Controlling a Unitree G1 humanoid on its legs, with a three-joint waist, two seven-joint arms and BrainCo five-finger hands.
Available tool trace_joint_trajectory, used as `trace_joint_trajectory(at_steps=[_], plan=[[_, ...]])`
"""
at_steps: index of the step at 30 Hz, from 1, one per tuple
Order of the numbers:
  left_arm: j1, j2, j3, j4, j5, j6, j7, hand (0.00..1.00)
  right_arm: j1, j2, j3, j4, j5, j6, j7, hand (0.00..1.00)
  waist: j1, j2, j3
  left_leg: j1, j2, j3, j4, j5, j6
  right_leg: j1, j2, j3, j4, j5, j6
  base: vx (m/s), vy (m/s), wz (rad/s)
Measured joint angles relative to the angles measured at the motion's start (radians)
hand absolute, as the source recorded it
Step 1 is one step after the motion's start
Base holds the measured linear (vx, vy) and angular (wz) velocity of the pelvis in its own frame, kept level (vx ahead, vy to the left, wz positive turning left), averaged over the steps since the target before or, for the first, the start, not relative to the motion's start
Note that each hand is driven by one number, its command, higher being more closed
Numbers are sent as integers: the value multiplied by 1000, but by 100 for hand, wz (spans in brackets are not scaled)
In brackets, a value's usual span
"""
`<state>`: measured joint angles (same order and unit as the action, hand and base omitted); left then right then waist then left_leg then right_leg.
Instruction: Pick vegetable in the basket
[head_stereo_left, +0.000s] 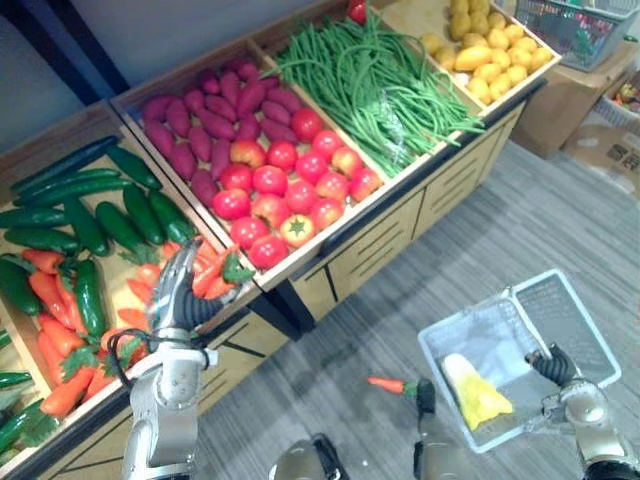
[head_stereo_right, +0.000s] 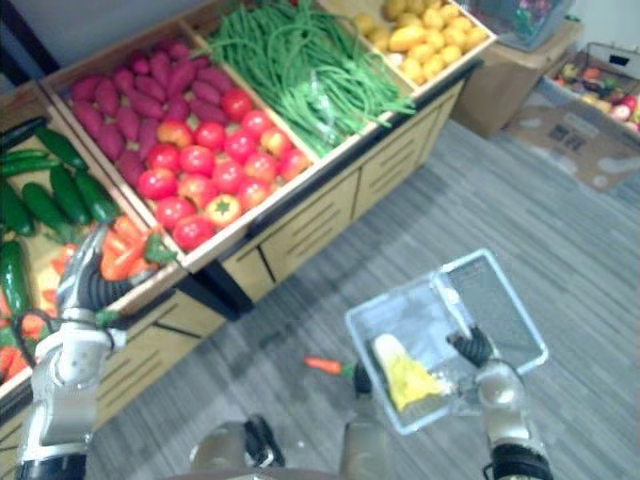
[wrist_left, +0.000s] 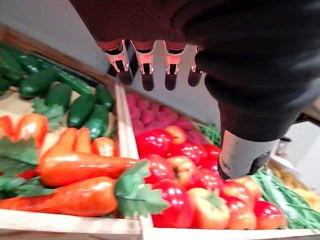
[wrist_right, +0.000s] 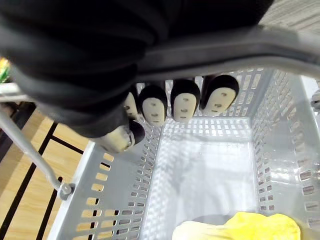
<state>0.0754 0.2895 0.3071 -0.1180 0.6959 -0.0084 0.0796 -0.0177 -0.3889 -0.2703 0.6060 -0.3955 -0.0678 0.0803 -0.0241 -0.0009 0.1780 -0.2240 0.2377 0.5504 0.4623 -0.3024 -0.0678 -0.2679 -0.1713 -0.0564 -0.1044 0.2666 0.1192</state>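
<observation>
1. The left hand (head_stereo_left: 178, 292) hovers over the front corner of the wooden stand (head_stereo_left: 335, 275), right above the carrots (head_stereo_left: 213, 276). Its fingers (wrist_left: 146, 70) are stretched out straight, the thumb is apart, and there is nothing in its grasp.
2. It does not touch a carrot. From the wrist, the fingertips sit clear of the pile.
3. The right hand (head_stereo_left: 553, 366) is down low on the robot's right, with its fingers (wrist_right: 182, 106) curled round the grey handle (wrist_right: 225, 52) of the basket (head_stereo_left: 465, 313). It is clamped on.
4. The basket hangs above the floor (head_stereo_left: 500, 225), well apart from the stand. A yellow vegetable (head_stereo_left: 478, 396) lies inside it, towards the near wall.
5. One loose carrot (head_stereo_left: 385, 384) lies on the floor, just beside the basket's left corner.
6. Along the stand, the cucumbers (head_stereo_left: 95, 215) share the leftmost bin with the carrots, cucumbers at the back and carrots at the front.
7. The next bin holds purple sweet potatoes (head_stereo_left: 200, 125) behind and tomatoes (head_stereo_left: 270, 185) in front.
8. Then comes a heap of green beans (head_stereo_left: 370, 80), with yellow produce (head_stereo_left: 490, 55) in the far right bin.
9. The vegetable nearest the left hand is an orange carrot with a green top (wrist_left: 85, 165), against the divider beside the tomatoes.
</observation>
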Motion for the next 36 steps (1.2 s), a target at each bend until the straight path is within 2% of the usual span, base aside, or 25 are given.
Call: trace_joint_trajectory(at_steps=[1,6,11,14,19,24,36], plan=[[-5,3,3,13,3,1,0,0,2,1,0,0,0,1,0,100,0,-1,-2,-3,-1,-1,-4,3,0,-3,-1,-1,0,0,0,-2,-36,14],[-135,114,38,252,28,52,0,0,-1,15,5,40,-38,3,1,100,-2,-14,-9,-35,-7,-17,-13,22,0,-27,-2,-18,0,1,0,-16,-40,10],[-253,194,58,380,28,89,1,0,-8,16,6,79,-38,3,1,100,-5,-32,-9,-74,-9,-34,-22,37,0,-59,-1,-32,0,1,-1,-29,-44,9],[-287,198,58,389,27,102,5,0,-12,16,18,80,-38,4,0,100,-7,-40,-4,-84,-7,-38,-21,37,-1,-66,1,-38,0,1,-1,-10,-34,4],[-347,221,55,389,27,107,23,0,-33,26,43,92,-36,3,-7,100,-11,-68,9,-128,-3,-52,-6,38,0,-94,3,-48,0,2,-2,-24,-29,5],[-358,233,54,388,27,110,25,0,-57,53,43,104,-34,2,-10,100,-19,-81,20,-145,0,-69,-3,38,0,-97,5,-60,0,-1,-8,-24,-31,9],[-389,233,54,383,27,122,26,0,-103,58,45,104,-15,-3,-18,100,-5,-85,92,-178,6,-65,4,37,0,-136,12,-51,0,-2,-11,-19,-41,-2]])
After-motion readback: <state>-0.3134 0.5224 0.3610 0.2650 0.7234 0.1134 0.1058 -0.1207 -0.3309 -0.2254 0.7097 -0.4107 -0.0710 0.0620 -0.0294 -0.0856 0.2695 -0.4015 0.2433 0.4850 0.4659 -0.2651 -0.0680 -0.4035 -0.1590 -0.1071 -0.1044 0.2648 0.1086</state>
